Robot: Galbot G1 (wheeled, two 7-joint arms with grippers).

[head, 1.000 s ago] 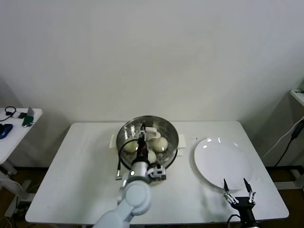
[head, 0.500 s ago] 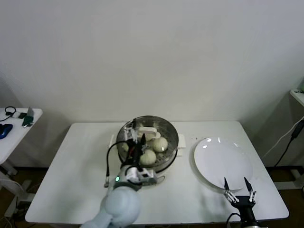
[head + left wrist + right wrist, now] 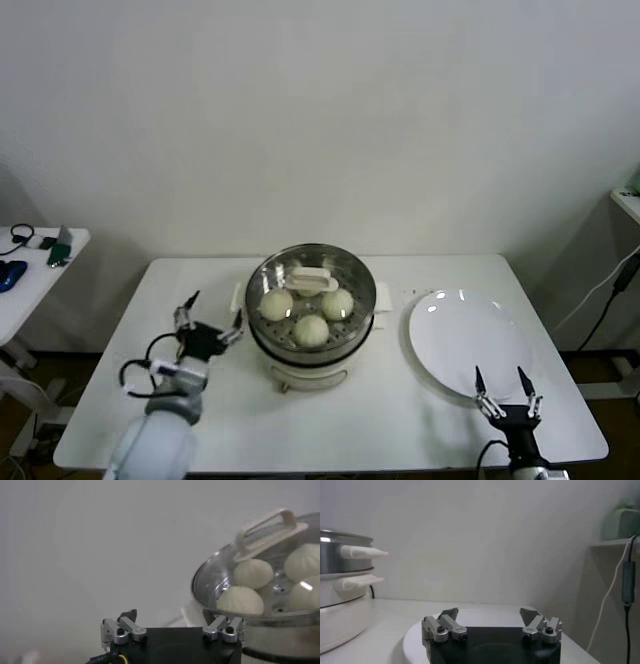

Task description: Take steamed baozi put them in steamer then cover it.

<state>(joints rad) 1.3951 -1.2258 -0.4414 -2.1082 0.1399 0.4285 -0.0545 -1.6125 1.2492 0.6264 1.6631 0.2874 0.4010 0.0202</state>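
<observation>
cream-white baozi (image 3: 311, 329), shiny steel steamer (image 3: 312, 347), white plate (image 3: 468, 343).

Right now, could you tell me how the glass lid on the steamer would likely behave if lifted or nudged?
The glass lid looks rigid and probably breakable. Its smooth dome seems slippery, so the raised handle is likely the safest hold. Sitting on the steamer rim, it might slide if nudged sideways.

No text, label, brand, number or sign can be read on anything here.

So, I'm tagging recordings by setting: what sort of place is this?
Probably a lab mock-up of a kitchen task: a bare white table by a blank wall, holding only a steamer and plate; side desk with gadgets.
</observation>
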